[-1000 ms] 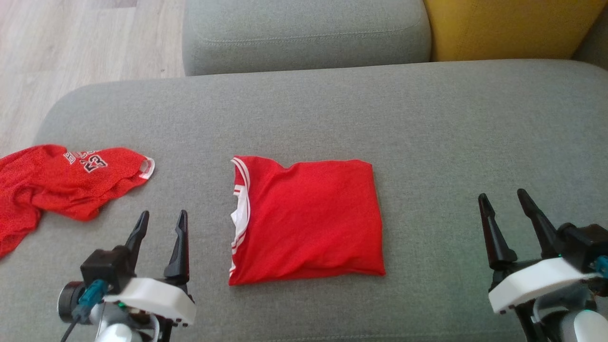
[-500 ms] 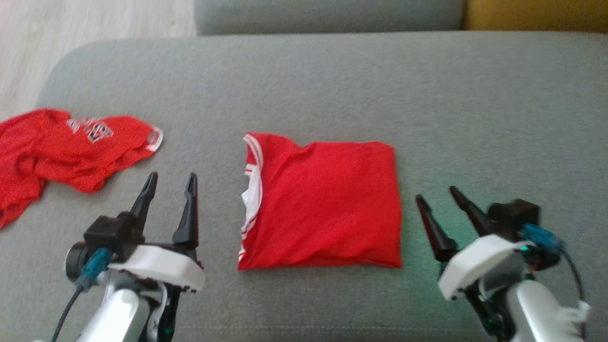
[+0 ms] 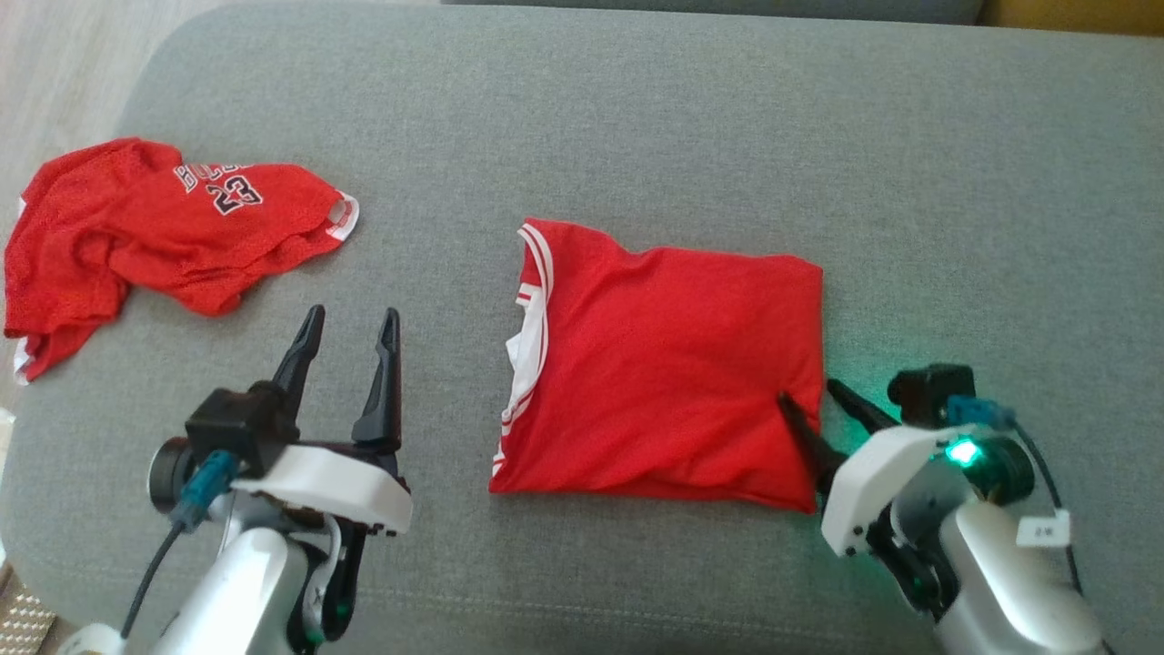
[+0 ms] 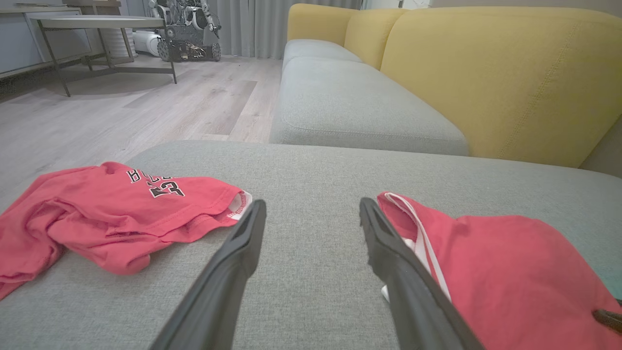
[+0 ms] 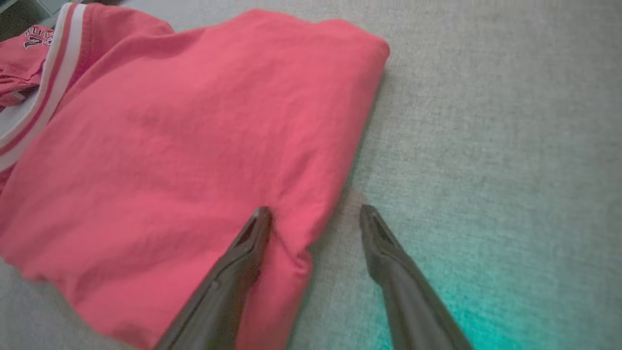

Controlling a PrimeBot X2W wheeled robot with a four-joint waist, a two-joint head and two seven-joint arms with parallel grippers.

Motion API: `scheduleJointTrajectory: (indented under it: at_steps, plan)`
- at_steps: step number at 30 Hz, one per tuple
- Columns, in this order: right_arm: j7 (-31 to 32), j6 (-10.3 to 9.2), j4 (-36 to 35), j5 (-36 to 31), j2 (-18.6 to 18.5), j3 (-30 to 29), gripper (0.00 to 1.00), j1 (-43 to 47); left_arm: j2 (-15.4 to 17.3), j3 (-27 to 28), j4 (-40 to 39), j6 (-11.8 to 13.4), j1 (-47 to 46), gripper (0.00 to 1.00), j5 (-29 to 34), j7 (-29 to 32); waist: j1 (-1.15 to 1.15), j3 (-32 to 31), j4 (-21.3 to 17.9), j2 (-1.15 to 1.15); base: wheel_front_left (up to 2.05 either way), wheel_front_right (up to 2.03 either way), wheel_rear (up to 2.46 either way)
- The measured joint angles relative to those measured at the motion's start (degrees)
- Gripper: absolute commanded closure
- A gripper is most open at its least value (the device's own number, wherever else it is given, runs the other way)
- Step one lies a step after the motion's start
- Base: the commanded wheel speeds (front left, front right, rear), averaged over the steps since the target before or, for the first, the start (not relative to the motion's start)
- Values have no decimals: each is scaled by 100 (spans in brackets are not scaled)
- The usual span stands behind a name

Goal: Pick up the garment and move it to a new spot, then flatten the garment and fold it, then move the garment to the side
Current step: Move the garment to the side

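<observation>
Garment (image 3: pixel 664 364): folded, lying mid-cushion on the sofa (image 3: pixel 637 118). We judge only the move aside remaining; right gripper (image 3: pixel 807 391), jaws parted astride its right edge, not yet clenched; left gripper (image 3: pixel 353 313), jaws released, empty.

The head camera looks steeply down from above the near edge of the grey sofa seat (image 3: pixel 637 118), taking in the left hand (image 3: pixel 353 311) and the right hand (image 3: pixel 807 391) on the near side. The left wrist camera sits low over the seat, facing far across it to the yellow backrest (image 4: pixel 486 73) and the wooden floor (image 4: pixel 146 107). The right wrist camera is close, tilted down at the right edge of the folded shirt (image 3: pixel 664 382). All three views share that shirt and the crumpled jersey (image 3: pixel 164 227) at the left.
</observation>
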Motion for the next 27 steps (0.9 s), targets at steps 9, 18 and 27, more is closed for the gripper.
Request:
scheduleJointTrajectory:
  at_steps: [9, 18, 27]
  plan:
    - [-130, 0, 126, 174, -166, 345, 100, -285, -47, 59, 15, -75, -60, 0, 54, -7, 0, 63, -245, 0, 0, 0, 0]
    - [-252, 0, 119, 170, -582, 172, 100, -929, -62, 89, -26, -145, -301, 0, 158, -7, 0, 186, -902, 0, 0, 0, 0]
    - [-392, 0, 354, 123, -1115, -233, 100, -1614, 32, 60, -108, -200, -646, 0, 303, 9, 0, 523, -1533, 0, 0, 0, 0]
